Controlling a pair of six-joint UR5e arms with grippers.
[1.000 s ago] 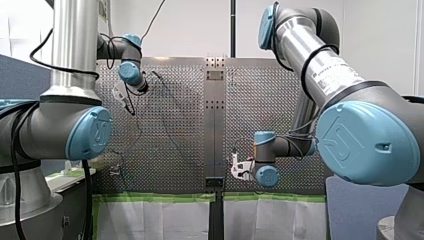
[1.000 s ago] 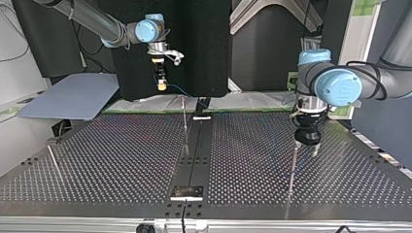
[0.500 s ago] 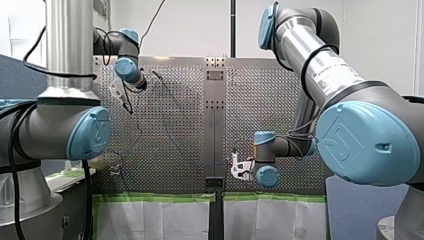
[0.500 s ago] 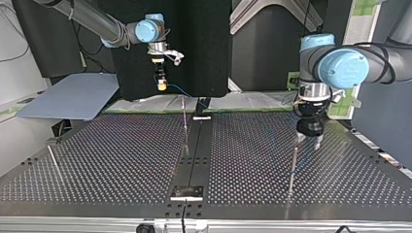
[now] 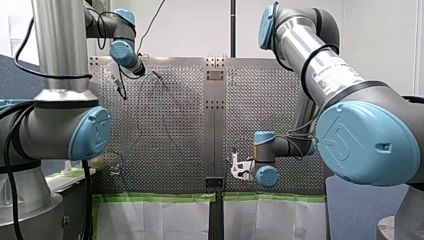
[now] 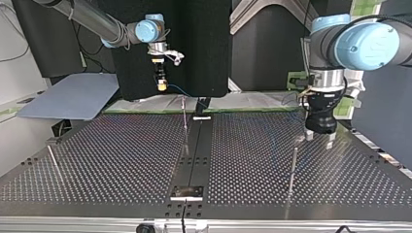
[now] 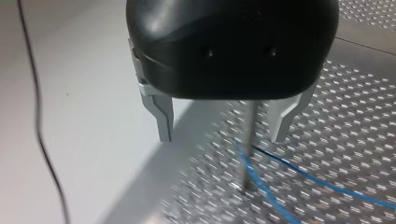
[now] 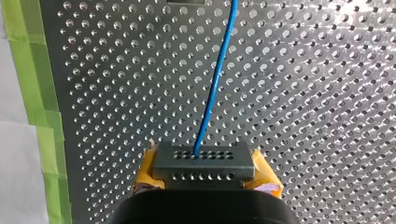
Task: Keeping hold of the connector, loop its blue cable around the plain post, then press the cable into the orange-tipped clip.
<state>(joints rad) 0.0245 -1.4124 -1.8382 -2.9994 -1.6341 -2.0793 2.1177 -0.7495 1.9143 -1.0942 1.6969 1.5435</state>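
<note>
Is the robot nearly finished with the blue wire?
Not yet. Done: my right gripper holds the connector. In hand: the blue cable lies at the foot of the plain post, under my open left gripper; whether it wraps round is unclear. Left: pressing it into the clip, which I cannot spot.

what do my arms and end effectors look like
Both are silver tubes with grey joints and light blue caps. My left arm carries black cables; my right arm has a black cable wound round it and a label. My left end effector is black with metal fingers; my right end effector has yellow pads.
</note>
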